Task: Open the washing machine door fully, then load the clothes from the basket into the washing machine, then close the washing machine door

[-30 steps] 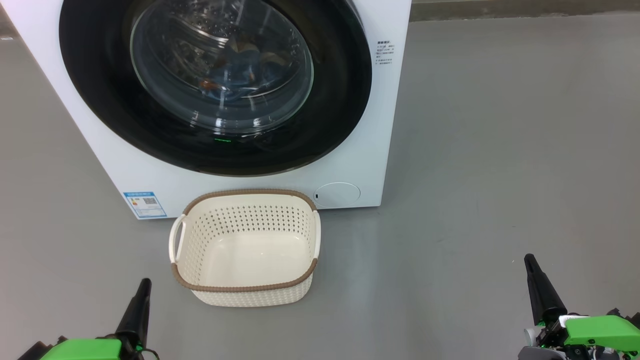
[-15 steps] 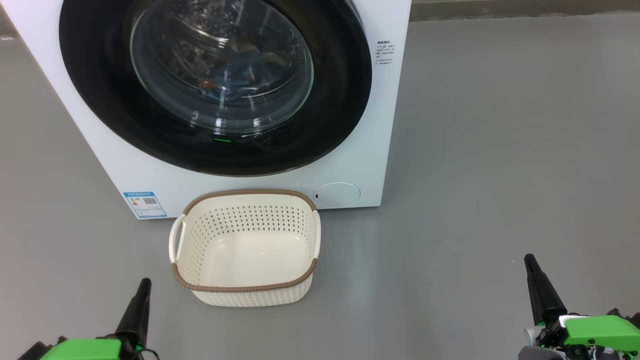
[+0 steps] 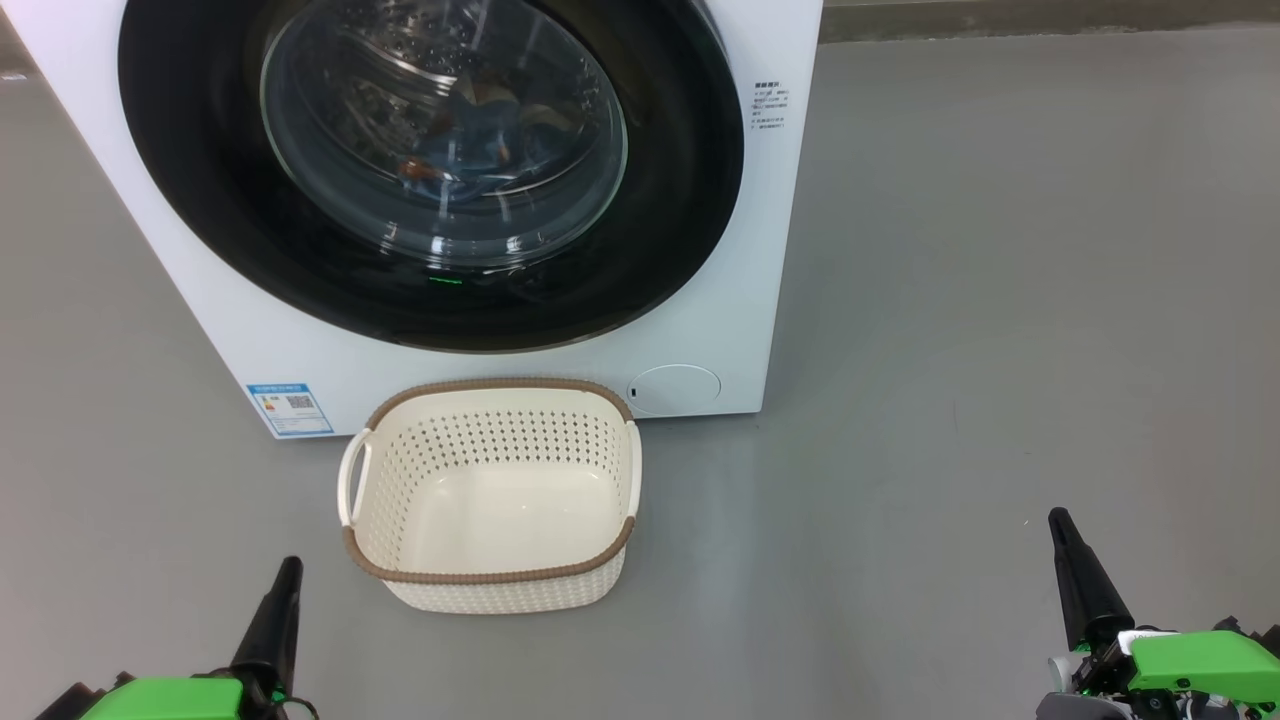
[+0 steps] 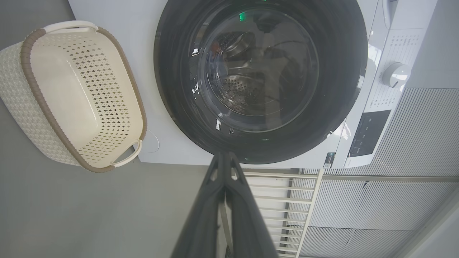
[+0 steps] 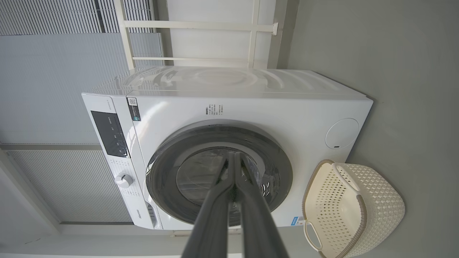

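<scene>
**Task status**
- Washer (image 3: 785,300): white front-loader standing on a grey floor (image 3: 1000,350).
- Door (image 3: 680,200): black ring lying flush against the washer front, so it reads as closed.
- Clothes (image 3: 490,135): blue fabric with orange-brown marks, inside the drum and seen through the door glass. A cream piece cannot be made out.
- Basket (image 3: 490,577): on the floor just in front of the washer, below the door, with its bare bottom showing and nothing in it.
- Judgement: opening, loading and closing all look done, and no step appears left (whether the latch has caught cannot be told).

**Grippers**
- Left gripper (image 3: 290,566): low at the left, well apart from the basket, with its fingers pressed together on nothing. The left wrist view confirms it (image 4: 224,154).
- Right gripper (image 3: 1058,522): low at the far right, over open floor, with its fingers likewise together and holding nothing, as the right wrist view shows (image 5: 233,156).

**Surroundings**
- Label (image 3: 290,408): blue sticker at the washer's lower left corner.
- Filter cover (image 3: 673,388): round, just beside the basket's far right corner.
- Dial (image 4: 393,74): on the control strip above the door.
- Rail (image 4: 279,200): pale frame beside the washer, against ribbed wall panels.

**Obstructions**
- The basket alone stands near the door, lower than its bottom edge.
</scene>
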### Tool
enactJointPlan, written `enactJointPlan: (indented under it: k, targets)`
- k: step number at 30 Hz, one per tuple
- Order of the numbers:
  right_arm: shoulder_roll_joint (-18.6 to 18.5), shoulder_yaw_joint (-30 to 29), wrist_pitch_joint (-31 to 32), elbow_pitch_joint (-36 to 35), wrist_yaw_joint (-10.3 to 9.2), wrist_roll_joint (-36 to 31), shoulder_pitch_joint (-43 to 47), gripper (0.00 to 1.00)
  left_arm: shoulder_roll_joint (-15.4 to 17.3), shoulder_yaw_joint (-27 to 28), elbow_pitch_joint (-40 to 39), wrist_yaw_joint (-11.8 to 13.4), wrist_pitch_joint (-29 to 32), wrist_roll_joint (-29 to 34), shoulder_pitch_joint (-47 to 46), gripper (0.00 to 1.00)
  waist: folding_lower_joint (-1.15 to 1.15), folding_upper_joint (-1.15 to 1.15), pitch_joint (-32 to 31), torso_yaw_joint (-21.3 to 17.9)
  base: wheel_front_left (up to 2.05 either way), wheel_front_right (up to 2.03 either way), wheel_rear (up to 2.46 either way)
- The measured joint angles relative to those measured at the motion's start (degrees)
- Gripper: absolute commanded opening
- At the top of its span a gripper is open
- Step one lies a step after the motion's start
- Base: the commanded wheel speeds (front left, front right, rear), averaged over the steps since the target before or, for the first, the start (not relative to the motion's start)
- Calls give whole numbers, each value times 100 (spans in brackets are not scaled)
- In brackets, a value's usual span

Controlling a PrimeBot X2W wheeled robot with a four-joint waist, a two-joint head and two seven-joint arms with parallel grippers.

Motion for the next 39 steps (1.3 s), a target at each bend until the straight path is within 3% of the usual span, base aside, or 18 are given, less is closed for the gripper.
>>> enactJointPlan:
  k: [39]
  targets:
    - [0, 1, 0, 0, 0, 0, 0, 0, 0, 1, 0, 0, 0, 0, 0, 0, 0, 0, 0, 0, 0, 0, 0]
